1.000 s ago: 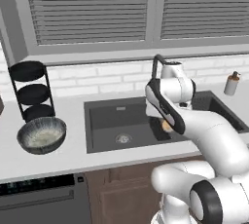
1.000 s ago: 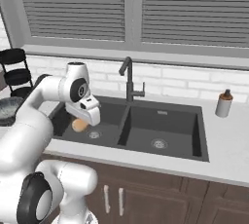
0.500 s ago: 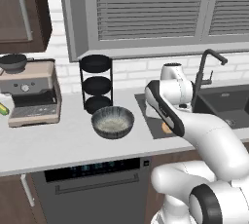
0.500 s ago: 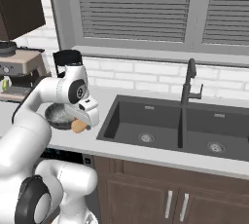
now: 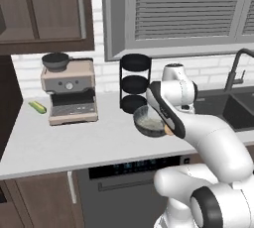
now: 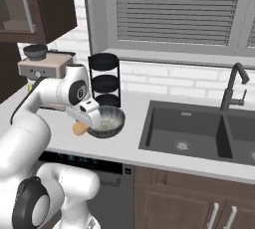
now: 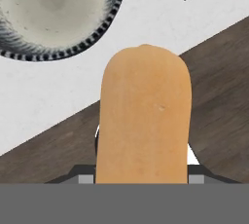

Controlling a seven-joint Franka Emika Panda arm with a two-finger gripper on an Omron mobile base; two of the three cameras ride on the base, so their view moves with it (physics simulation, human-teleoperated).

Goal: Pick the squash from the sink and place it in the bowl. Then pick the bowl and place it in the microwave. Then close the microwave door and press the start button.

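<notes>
My gripper (image 6: pixel 81 123) is shut on the squash (image 7: pixel 143 116), a smooth orange-tan oblong that pokes out past the fingers (image 7: pixel 194 177). It hangs over the counter's front edge, just left of the bowl (image 6: pixel 106 121) in the right base view. That dark streaked bowl (image 5: pixel 149 121) stands upright on the white counter, pale inside (image 7: pixel 53 9), with nothing in it. In the left base view the squash (image 5: pixel 169 131) peeks out beside the bowl's near rim. The dark grey sink (image 6: pixel 149 128) lies to the right of the bowl.
A black stacked rack (image 6: pixel 104 76) stands right behind the bowl. A coffee machine (image 5: pixel 69 93) sits further left with a yellow-green piece (image 5: pixel 37 106) beside it. The tall dark faucet (image 6: pixel 231 86) rises behind the sink. Upper cabinets hang at the left.
The base has driven left, so the whole scene slid right: the sink moved toward the edge and the coffee machine came into view. The squash stays in the gripper, closer to the bowl.
</notes>
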